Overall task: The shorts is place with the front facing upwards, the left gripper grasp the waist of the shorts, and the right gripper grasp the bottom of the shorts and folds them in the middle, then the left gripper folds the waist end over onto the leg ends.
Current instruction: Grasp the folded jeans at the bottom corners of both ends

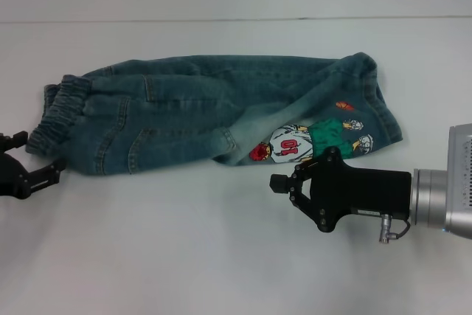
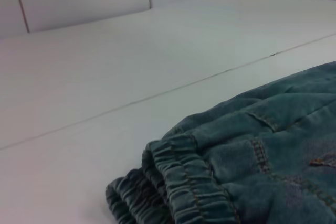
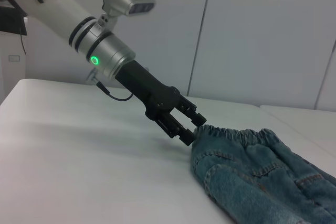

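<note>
Right gripper [image 1: 279, 184] is being held just near of the shorts [image 1: 214, 116], its fingers closed.

Denim shorts are lying flat on the white table [image 1: 184, 256], waistband at the left, leg ends with the cartoon print at the right. Left gripper [image 1: 33, 160] is being held at the waistband's near-left corner, fingers apart, touching or just beside the elastic.

Bright, even light falls from overhead, and the white worktop [image 1: 221, 256] looks slightly washed out in the head view. Shadows are soft and faint, a thin one lying under the shorts [image 1: 214, 119] and the right claw [image 1: 284, 184]. The left wrist view is hazy, with a pale sheen on the worktop and its near corner blurred.
</note>
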